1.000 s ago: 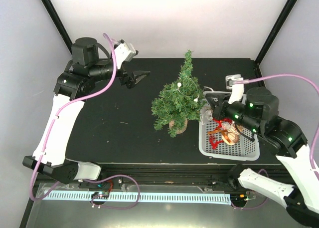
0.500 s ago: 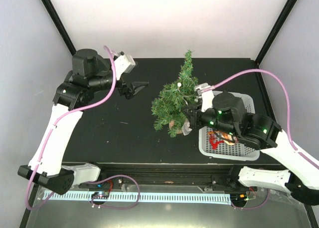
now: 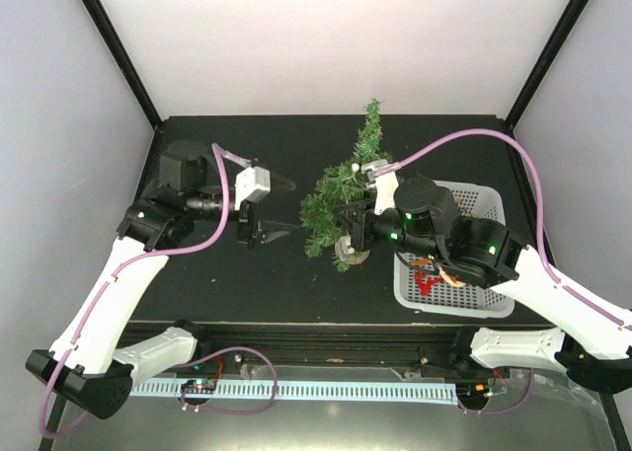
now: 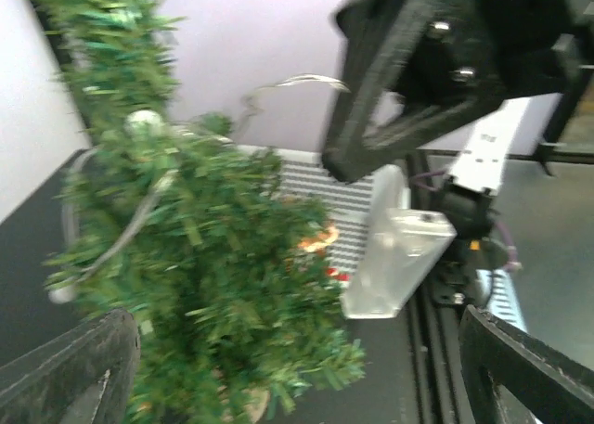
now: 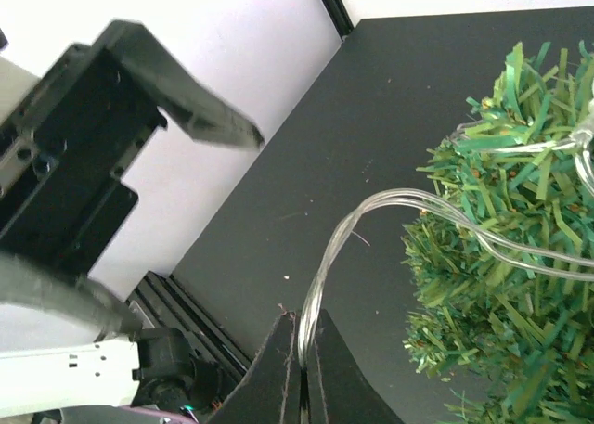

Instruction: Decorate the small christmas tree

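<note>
Left gripper [image 3: 260, 234]: brought forward from the table's far side, now just left of the tree; jaws wide apart, empty.
Small christmas tree [image 3: 348, 192]: upright mid-table, unmoved; clear light wire [image 5: 320, 285] looped over its branches.
Right gripper [image 5: 300, 324]: swung over from white basket [image 3: 486, 202] to the tree's front; pinched tight on the wire.
Stringing of lights judged under way.

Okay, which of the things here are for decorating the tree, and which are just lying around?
For the job:
small christmas tree
clear light string draped on it, pinched in the right gripper
white basket holding ornaments

Just there:
left gripper, open and empty beside the tree
perforated white strip along the front rail
</note>
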Tool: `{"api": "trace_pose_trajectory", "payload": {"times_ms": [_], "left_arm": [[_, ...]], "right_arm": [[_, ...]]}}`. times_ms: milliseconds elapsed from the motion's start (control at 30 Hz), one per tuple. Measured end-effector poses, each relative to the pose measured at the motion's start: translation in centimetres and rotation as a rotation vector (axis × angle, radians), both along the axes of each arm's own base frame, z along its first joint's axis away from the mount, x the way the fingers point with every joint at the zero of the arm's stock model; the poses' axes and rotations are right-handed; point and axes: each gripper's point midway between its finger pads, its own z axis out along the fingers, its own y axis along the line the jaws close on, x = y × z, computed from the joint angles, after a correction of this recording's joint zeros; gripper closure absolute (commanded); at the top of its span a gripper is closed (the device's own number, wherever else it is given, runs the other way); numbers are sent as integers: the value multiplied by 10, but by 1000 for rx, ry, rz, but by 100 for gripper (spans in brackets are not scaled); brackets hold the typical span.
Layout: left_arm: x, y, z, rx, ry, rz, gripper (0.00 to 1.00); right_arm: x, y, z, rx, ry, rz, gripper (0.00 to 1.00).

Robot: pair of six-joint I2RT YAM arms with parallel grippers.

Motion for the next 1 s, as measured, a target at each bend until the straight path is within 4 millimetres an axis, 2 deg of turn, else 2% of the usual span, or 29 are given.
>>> {"api": "trace_pose_trajectory", "payload": {"times_ms": [133,267,433,533,733,867,1000], "left_arm": [[-19,-11,-1,-39,1,-118,8],[-28,-19,-5,-78,14,-191,8],[-29,-26,-2,-119,50,-233,11],[-30,-28,2,-150,77,-255,21],[-28,-33,5,-183,130,-285,32],[-30,-36,3,-189,148,-305,33],[-31,-38,-10,-182,173,-311,32]], "right_arm": [[1,5,7,43,5,-2,99],[2,10,16,93,7,-2,99],[4,18,21,135,21,0,99],[5,22,23,156,28,1,99],[7,28,26,185,40,2,99],[6,31,24,195,53,6,99],[6,33,26,206,54,11,99]]}}
